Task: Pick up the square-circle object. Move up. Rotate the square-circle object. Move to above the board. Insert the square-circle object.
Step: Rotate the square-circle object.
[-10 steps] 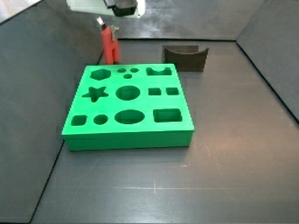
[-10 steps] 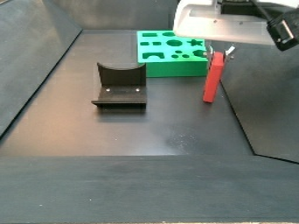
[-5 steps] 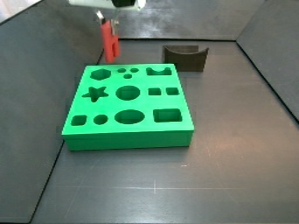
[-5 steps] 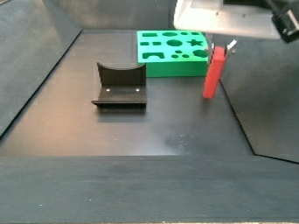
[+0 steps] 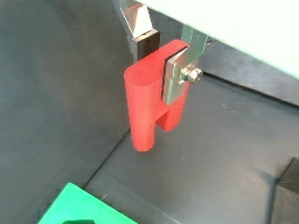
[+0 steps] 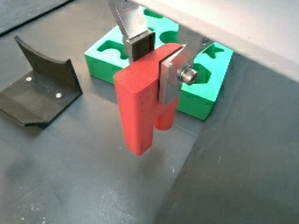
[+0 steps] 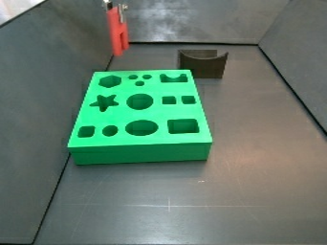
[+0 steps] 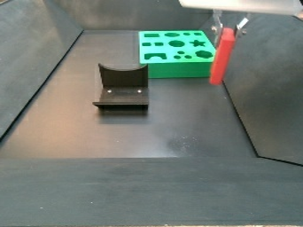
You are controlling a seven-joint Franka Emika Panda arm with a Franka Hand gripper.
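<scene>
We see the red peg (image 6: pixel 142 103) hanging upright in the air, clear of the bench (image 8: pixel 178 124), its upper end pinched between the jaws of the gripper (image 6: pixel 162 66). In both wrist views the silver fingers (image 5: pixel 177 73) press flat against opposite faces of the peg (image 5: pixel 152 101), so the jaws are closed on it, and most of its length hangs free below them.

In a side view the peg (image 7: pixel 118 31) sits at the upper left of the frame, beyond the far edge of the green board (image 7: pixel 141 116) and above the bench (image 7: pixel 243 172). In a side view it (image 8: pixel 221 55) appears at the upper right, just right of the board (image 8: pixel 178 53), with the gripper (image 8: pixel 232 23) mostly cut off by the top edge.

The board (image 6: pixel 201 77) lies flat on the bench, its shaped holes all open. The dark fixture (image 7: pixel 204 62) stands at the upper middle, well apart from the peg; elsewhere it (image 8: pixel 120 87) sits left of centre.
</scene>
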